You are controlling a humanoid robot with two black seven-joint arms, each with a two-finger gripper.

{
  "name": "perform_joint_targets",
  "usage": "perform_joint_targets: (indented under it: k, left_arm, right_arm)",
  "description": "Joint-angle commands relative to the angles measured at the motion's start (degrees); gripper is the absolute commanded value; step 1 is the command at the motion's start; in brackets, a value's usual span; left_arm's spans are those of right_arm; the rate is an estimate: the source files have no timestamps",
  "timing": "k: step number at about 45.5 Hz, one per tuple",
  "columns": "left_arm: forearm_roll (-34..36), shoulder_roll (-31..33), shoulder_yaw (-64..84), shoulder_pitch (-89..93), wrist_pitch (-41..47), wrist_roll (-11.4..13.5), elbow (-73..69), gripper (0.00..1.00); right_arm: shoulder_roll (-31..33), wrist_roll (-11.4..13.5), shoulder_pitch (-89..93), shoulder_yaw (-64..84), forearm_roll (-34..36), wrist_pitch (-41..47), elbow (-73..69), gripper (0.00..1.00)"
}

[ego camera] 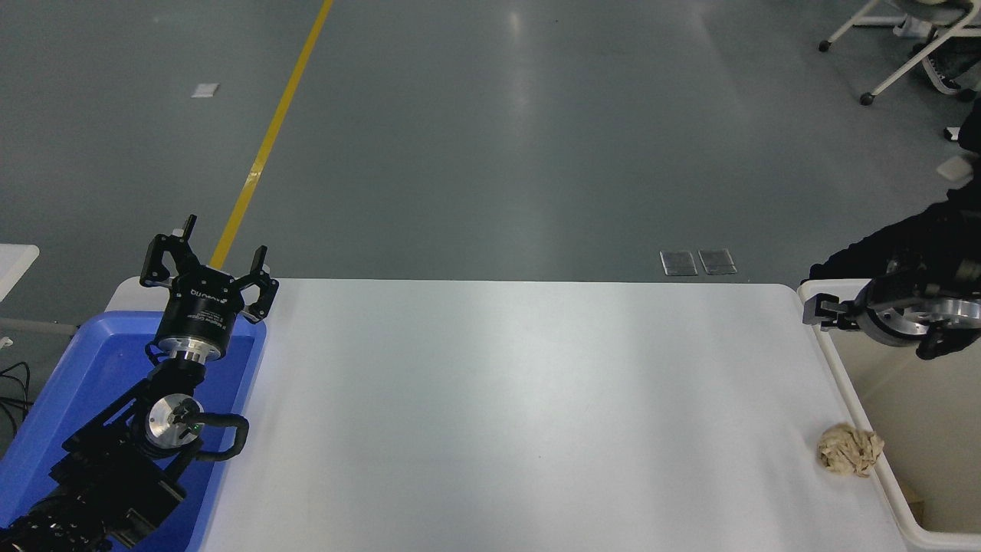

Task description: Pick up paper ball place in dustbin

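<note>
The paper ball (849, 451), a tan crumpled wad, lies on the white table (521, 399) at the right, touching the outer left wall of the dustbin. The dustbin (841, 376) is an off-white rectangular bin at the table's right end, cut off by the picture's edge. My right gripper (825, 315) reaches in from the right edge, high over the bin's far left corner, well beyond the ball; little of it shows. My left gripper (211, 257) is open and empty, parked at the lower left over the blue tray.
A blue plastic tray (84, 368) sits at the table's left end under the left arm. Beyond the far edge is grey floor with a yellow line (268, 138) and two metal plates (697, 262). Chair legs (881, 54) stand at the top right.
</note>
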State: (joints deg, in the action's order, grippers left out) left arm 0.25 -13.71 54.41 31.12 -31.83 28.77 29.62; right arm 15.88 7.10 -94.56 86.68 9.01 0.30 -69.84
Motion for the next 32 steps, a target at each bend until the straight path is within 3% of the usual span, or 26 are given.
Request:
perform_joint_targets:
  k: [1, 32]
  left_arm:
    - [0.0, 0.0, 0.0, 0.0, 0.0, 0.1, 0.0, 0.98]
    - [0.0, 0.0, 0.0, 0.0, 0.0, 0.1, 0.0, 0.98]
  right_arm:
    - [2.3, -0.1, 8.1, -2.1, 7.9, -6.4, 1.4, 1.00]
    - [9.0, -0.1, 23.3, -21.1, 9.0, -16.3, 5.4, 1.00]
